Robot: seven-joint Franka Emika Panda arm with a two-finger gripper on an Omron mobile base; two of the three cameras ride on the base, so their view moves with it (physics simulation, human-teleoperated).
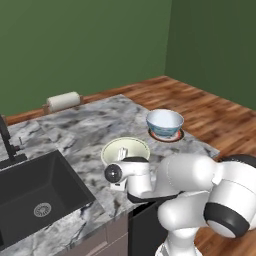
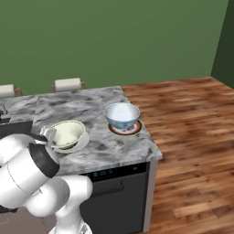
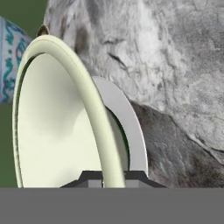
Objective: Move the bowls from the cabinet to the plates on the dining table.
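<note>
Even bright render, soft shadows

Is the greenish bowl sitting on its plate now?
Yes. The cream-green bowl sits upright on the white plate, whose rim peeks out beneath it. The gripper straddles the bowl's rim.

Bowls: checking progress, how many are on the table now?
2: the blue-white bowl sits on the reddish-brown plate; the cream-green bowl is on the white plate, its rim between the gripper fingertips.
</note>
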